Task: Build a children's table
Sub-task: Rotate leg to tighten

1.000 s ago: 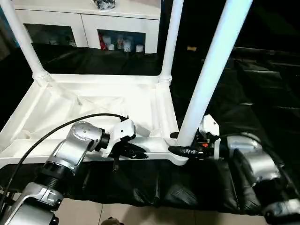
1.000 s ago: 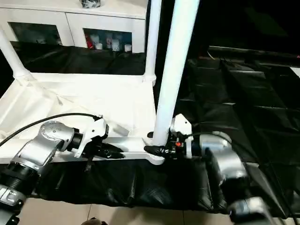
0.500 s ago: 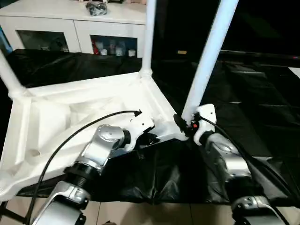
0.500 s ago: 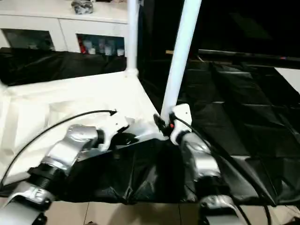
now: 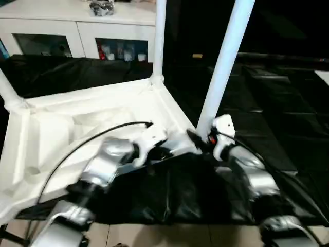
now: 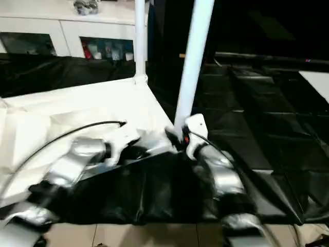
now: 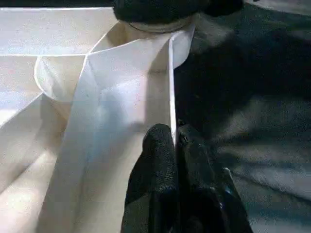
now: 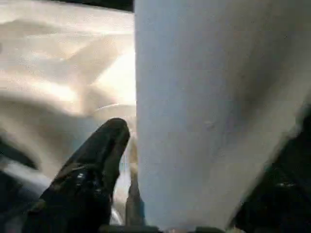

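Observation:
The white tabletop (image 5: 61,128) lies underside up on black cloth. Three white legs stand in its corner sockets: one at the near right (image 5: 223,67), one at the far corner (image 5: 159,41) and one at the left (image 5: 7,90). My left gripper (image 7: 174,141) is shut on the thin near rim of the tabletop, close to the near right socket (image 7: 155,29). My right gripper (image 5: 198,139) sits at the foot of the near right leg (image 8: 204,97). It is open, with one black finger (image 8: 104,145) standing just off the leg's side; the other finger is hidden behind the leg.
A white cabinet (image 5: 77,25) with glass-fronted compartments stands behind the table, a dark object (image 5: 101,6) on top of it. Black cloth (image 5: 277,103) covers the ground to the right and in front. Pale floor (image 5: 154,236) shows at the near edge.
The tabletop has turned, so its near edge now slants up to the right. Both grippers stay at the near right corner. My right gripper's fingers have spread away from the leg.

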